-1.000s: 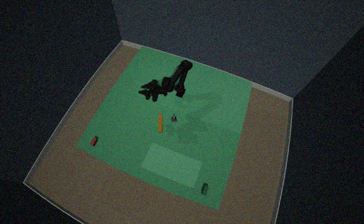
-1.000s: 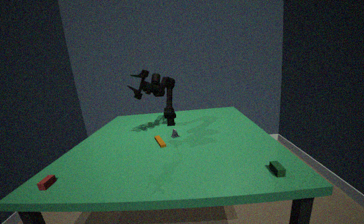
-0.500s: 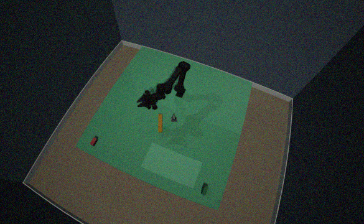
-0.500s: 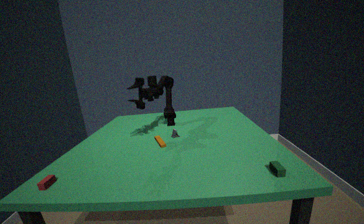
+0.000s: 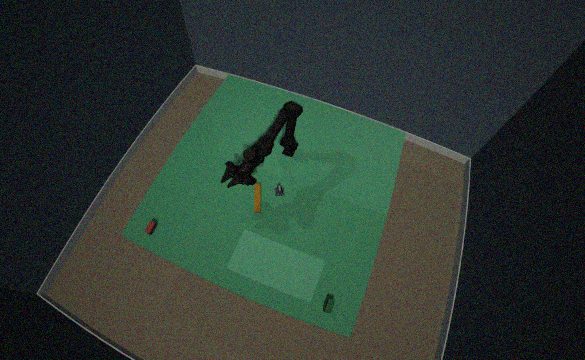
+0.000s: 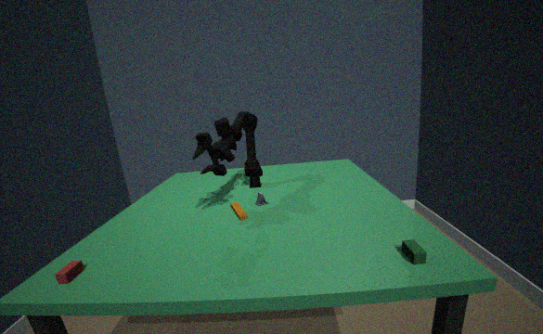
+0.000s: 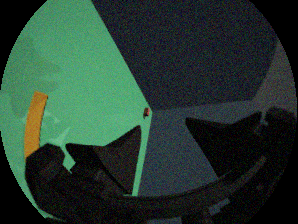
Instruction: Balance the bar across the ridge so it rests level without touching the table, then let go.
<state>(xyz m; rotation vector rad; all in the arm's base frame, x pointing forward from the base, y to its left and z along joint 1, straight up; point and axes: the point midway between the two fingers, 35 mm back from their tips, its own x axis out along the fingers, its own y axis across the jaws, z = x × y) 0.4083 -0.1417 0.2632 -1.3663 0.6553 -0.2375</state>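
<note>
We see the orange bar [image 6: 239, 211] lying flat on the green table [image 6: 327, 223], just beside the small grey ridge [image 6: 261, 199] and not touching it. Our gripper [image 6: 208, 162] hangs above the table, behind the bar, its fingers spread fairly wide and holding nothing. A red block [image 6: 70, 272] and a green block [image 6: 413, 251] sit near opposite corners.

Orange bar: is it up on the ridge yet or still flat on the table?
Still flat on the table. The orange bar lies beside the grey ridge, apart from it; the open gripper holds nothing.
</note>
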